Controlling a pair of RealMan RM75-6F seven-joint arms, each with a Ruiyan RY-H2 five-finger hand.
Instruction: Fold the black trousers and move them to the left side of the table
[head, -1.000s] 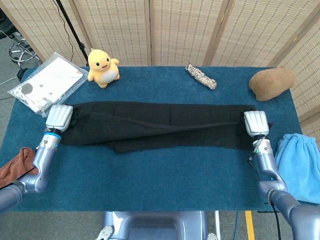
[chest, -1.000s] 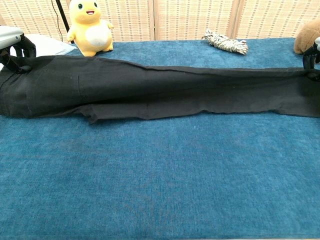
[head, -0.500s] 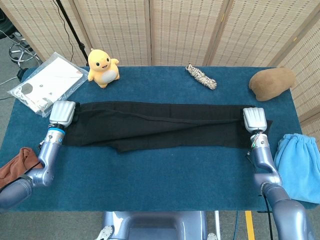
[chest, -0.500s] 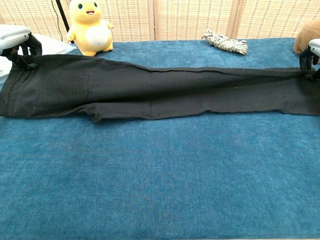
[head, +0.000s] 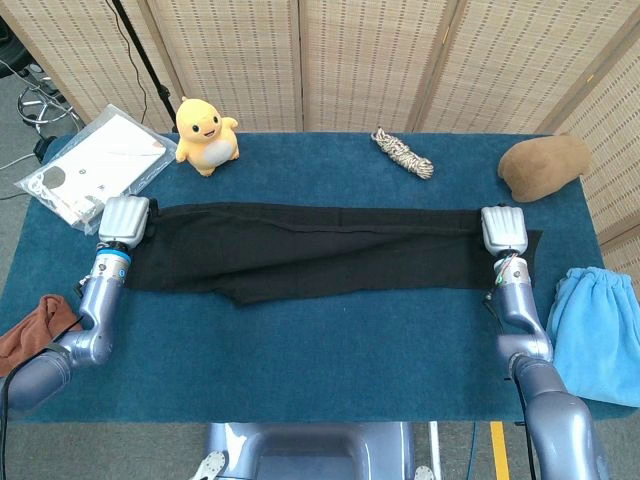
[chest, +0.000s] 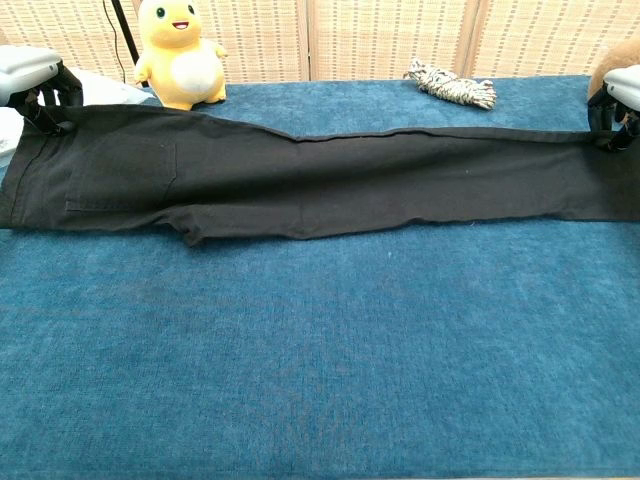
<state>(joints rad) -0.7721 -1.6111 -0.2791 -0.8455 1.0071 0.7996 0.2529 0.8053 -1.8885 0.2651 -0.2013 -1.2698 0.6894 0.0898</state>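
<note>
The black trousers (head: 310, 252) (chest: 330, 180) lie stretched out lengthwise across the middle of the blue table (head: 320, 350), folded leg over leg, with the waist at the left. My left hand (head: 124, 220) (chest: 35, 75) grips the upper waist corner. At the opposite end my right hand (head: 502, 230) (chest: 615, 95) grips the cuff. Both hands show mostly their backs, with the fingers curled down onto the cloth.
A yellow plush duck (head: 205, 133) and a bagged white sheet (head: 95, 165) sit at the back left. A coiled rope (head: 403, 152) and a brown cap (head: 542, 166) lie along the back. A blue towel (head: 598, 330) is at the right edge, a brown cloth (head: 35, 330) at the left edge.
Both hands have carried the trousers a little toward the back of the table, and the cloth is pulled straighter and flatter. The right end has shifted slightly left.
</note>
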